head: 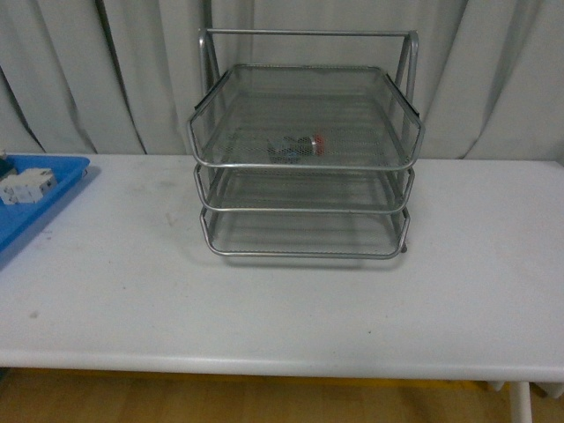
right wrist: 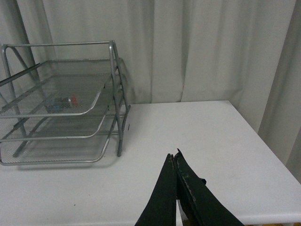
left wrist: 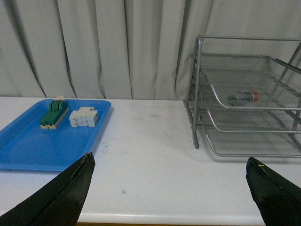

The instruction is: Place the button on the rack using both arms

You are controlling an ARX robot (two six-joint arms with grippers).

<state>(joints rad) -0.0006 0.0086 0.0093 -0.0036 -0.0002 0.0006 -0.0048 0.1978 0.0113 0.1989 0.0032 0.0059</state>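
The silver wire-mesh rack [head: 304, 211] stands at the back middle of the white table. The button [head: 300, 146] lies on its side in the middle tray, red cap to the right. It also shows in the left wrist view [left wrist: 243, 98] and the right wrist view [right wrist: 61, 103]. My left gripper [left wrist: 171, 181] is open and empty, low over the table's front edge, left of the rack [left wrist: 244, 117]. My right gripper [right wrist: 173, 160] is shut and empty, over the table right of the rack [right wrist: 61, 117]. Neither arm shows in the front view.
A flat blue tray [left wrist: 28, 141] lies at the table's left, holding a green-and-cream switch block [left wrist: 52, 115] and a white boxy breaker [left wrist: 83, 117]. It shows at the left edge of the front view [head: 35, 198]. Grey curtains hang behind the table.
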